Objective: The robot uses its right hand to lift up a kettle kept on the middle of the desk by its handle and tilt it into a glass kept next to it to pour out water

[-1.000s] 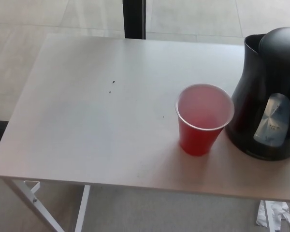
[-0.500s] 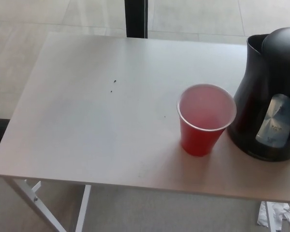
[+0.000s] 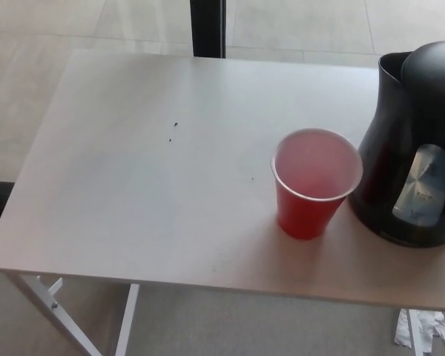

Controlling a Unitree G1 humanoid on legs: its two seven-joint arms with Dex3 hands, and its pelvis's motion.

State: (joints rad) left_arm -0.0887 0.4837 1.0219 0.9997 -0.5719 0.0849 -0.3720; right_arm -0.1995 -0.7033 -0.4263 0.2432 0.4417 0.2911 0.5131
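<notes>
A black kettle [image 3: 411,141] stands upright at the right edge of the head view, on the pale desk [image 3: 148,185]. Its spout points to the upper left and a clear water window faces me; its handle is cut off by the picture's right edge. Just left of it, close to touching, stands a red plastic cup [image 3: 313,184] with a white rim, its pink inside showing. Neither of my hands shows in the picture.
A dark vertical post [image 3: 208,28] rises behind the desk's far edge. White desk legs [image 3: 55,304] show below the front edge at the left. A crumpled white scrap [image 3: 423,330] lies on the floor at the lower right.
The whole picture shifted a few pixels to the right and slightly up, a camera move. The kettle and cup stand as before.
</notes>
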